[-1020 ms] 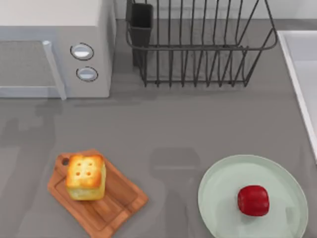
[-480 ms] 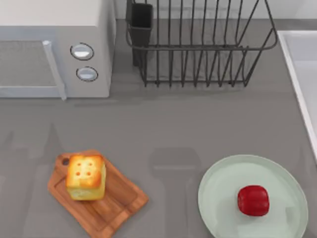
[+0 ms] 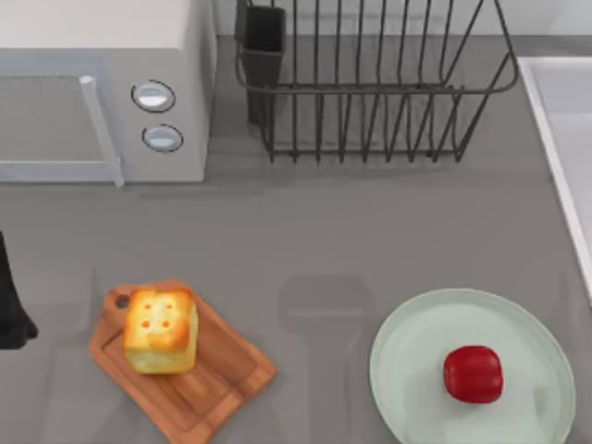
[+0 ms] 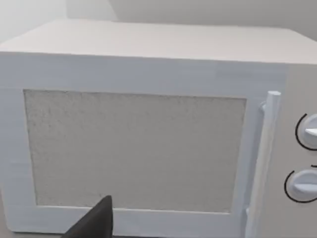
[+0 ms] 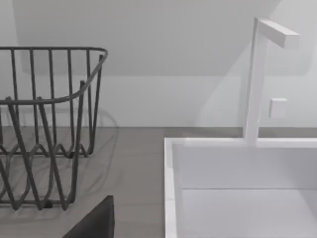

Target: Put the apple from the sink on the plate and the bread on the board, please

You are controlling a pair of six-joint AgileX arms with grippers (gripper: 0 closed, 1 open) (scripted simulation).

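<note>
The sink (image 3: 564, 139) and plate (image 3: 407, 370) are cut off by the top view's edges

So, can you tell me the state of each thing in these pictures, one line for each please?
apple: resting on the plate, near its centre
plate: flat on the table, holds the apple
bread: upright on the board, near its handle end
board: flat on the table, holds the bread
microwave: door closed
sink: basin looks empty
dish rack: no dishes
</note>
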